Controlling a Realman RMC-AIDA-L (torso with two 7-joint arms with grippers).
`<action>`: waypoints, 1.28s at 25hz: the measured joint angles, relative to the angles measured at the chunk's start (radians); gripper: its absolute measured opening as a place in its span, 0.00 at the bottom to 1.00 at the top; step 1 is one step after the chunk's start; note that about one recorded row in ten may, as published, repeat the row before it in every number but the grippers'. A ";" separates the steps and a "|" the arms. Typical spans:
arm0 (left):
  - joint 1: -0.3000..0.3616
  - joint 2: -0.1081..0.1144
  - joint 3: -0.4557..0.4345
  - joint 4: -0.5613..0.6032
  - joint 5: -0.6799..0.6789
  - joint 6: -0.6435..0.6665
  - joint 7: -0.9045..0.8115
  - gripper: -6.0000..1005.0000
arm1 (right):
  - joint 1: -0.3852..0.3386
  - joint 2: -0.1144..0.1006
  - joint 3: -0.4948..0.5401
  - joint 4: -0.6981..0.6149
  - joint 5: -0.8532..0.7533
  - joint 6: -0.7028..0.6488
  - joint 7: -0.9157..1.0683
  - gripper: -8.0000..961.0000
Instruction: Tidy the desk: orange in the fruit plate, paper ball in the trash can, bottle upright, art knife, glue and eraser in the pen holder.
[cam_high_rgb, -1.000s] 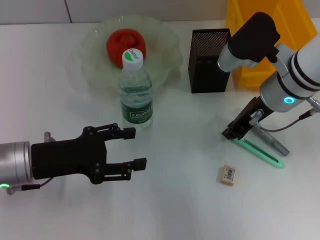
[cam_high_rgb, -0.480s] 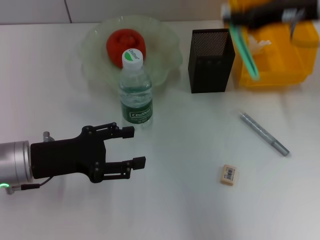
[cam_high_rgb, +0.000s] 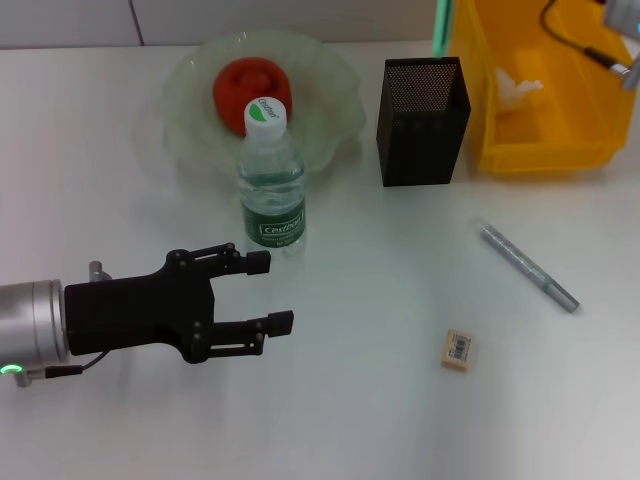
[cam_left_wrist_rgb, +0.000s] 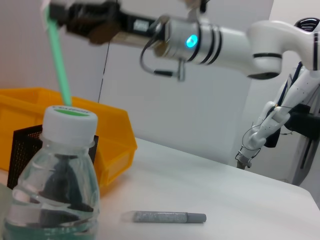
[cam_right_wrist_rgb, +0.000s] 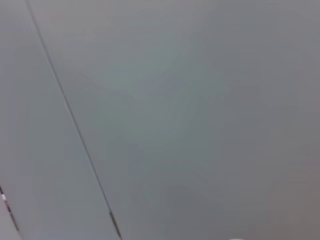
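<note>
1. Since half a second ago the right arm has risen almost out of the head view; only a sliver of it remains at the top corner beyond the trash can (cam_high_rgb: 540, 150), and the green art knife (cam_high_rgb: 441, 25) shows just as a short strip above the pen holder (cam_high_rgb: 422, 122).
2. The left gripper (cam_high_rgb: 270, 293) stays where it was above the tabletop (cam_high_rgb: 350, 400), in front of the upright bottle (cam_high_rgb: 271, 190), jaws spread and holding nothing.
3. The orange (cam_high_rgb: 250, 88) lies in the fruit plate (cam_high_rgb: 330, 100) behind the bottle; the paper ball (cam_high_rgb: 515, 88) sits in the trash can.
4. The grey glue stick (cam_high_rgb: 527, 267) and the eraser (cam_high_rgb: 457, 350) lie in open space well clear of the pen holder.
5. Only the left wrist view shows the right gripper (cam_left_wrist_rgb: 67, 12) pinching the art knife high above the pen holder; the right wrist view shows blank wall.
</note>
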 joint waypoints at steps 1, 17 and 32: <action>0.000 0.000 0.000 0.000 0.000 0.000 0.000 0.79 | 0.032 0.000 0.023 0.062 0.000 0.004 -0.030 0.26; -0.002 -0.002 0.000 0.001 0.000 -0.023 -0.001 0.79 | 0.060 -0.017 -0.063 0.144 -0.020 -0.003 -0.023 0.38; -0.006 -0.002 0.004 0.002 0.000 -0.013 -0.004 0.79 | 0.105 -0.044 -0.027 -0.623 -0.934 -0.880 0.704 0.61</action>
